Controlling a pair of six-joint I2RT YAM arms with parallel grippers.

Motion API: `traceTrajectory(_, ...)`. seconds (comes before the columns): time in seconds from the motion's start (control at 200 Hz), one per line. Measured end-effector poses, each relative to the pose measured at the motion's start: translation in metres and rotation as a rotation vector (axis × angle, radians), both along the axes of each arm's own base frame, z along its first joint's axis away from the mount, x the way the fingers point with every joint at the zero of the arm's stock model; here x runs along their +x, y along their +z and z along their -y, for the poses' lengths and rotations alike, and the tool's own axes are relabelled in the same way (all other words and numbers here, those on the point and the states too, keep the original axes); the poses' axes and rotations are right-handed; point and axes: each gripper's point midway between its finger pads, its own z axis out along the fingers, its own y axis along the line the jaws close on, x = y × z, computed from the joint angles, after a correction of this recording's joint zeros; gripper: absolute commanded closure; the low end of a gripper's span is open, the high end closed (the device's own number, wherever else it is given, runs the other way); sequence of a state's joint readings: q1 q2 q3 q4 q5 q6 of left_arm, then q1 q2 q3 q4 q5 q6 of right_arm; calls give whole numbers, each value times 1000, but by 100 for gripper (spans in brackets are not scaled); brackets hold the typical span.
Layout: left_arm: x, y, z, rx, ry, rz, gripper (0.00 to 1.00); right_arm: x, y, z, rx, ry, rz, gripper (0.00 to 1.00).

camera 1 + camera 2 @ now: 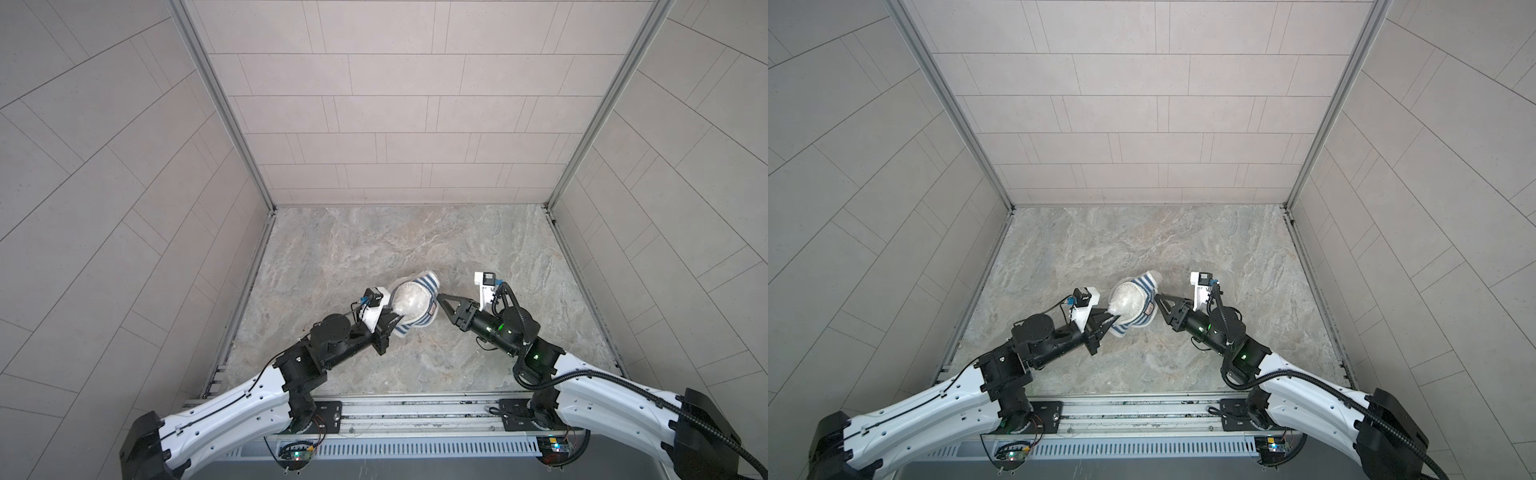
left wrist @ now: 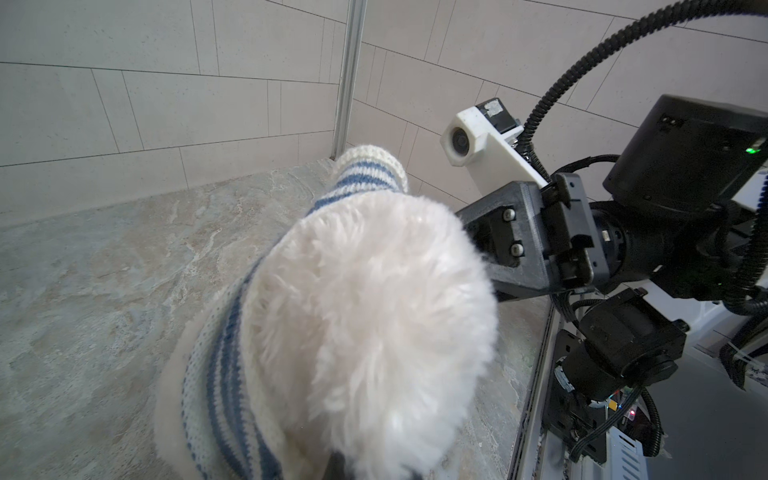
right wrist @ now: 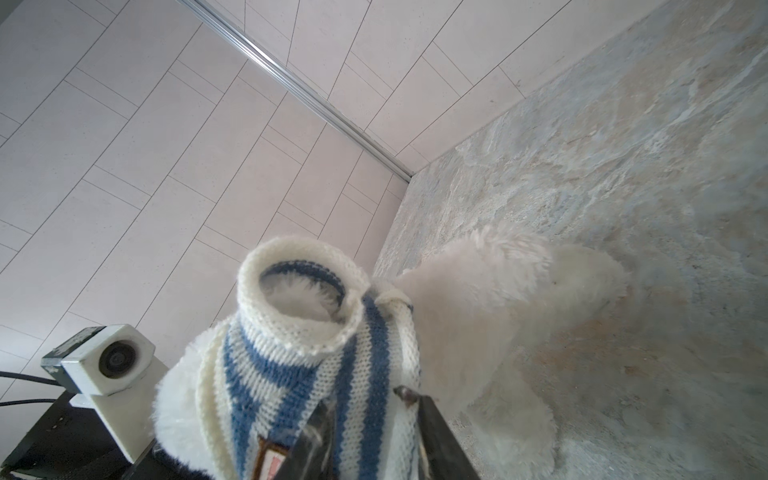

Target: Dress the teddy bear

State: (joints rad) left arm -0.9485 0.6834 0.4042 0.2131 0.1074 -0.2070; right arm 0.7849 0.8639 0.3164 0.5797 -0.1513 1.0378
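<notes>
The fluffy white teddy bear (image 1: 409, 302) (image 1: 1127, 304) sits mid-table with a blue-and-white striped shirt (image 1: 427, 284) (image 1: 1148, 284) partly over it. One sleeve stands up with fur showing inside it. My left gripper (image 1: 391, 322) (image 1: 1114, 317) is shut on the bear's fur from the left. In the left wrist view the bear (image 2: 365, 311) and shirt (image 2: 224, 395) hide nearly all of that gripper (image 2: 374, 469). My right gripper (image 1: 441, 296) (image 1: 1158, 297) (image 3: 365, 401) reaches in from the right, open, its fingers either side of a striped band of the shirt (image 3: 291, 374) beside the bear (image 3: 478, 299).
The marble-patterned tabletop (image 1: 374, 249) is boxed in by tiled walls at the back and both sides. A metal rail (image 1: 415, 409) carrying both arm bases runs along the front edge. The left arm's wrist camera (image 2: 465, 141) sits close to the bear.
</notes>
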Motion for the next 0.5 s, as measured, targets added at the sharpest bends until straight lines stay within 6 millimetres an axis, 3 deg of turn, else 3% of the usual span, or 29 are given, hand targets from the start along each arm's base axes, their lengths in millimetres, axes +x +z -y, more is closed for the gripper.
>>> traceTrajectory(0.215,-1,1,0,-5,-7,2,100,2,-21,-2,-15,-2,-46,70)
traceTrajectory(0.501,-2,2,1,-7,-12,3,100,3,-20,-7,7,12,-50,80)
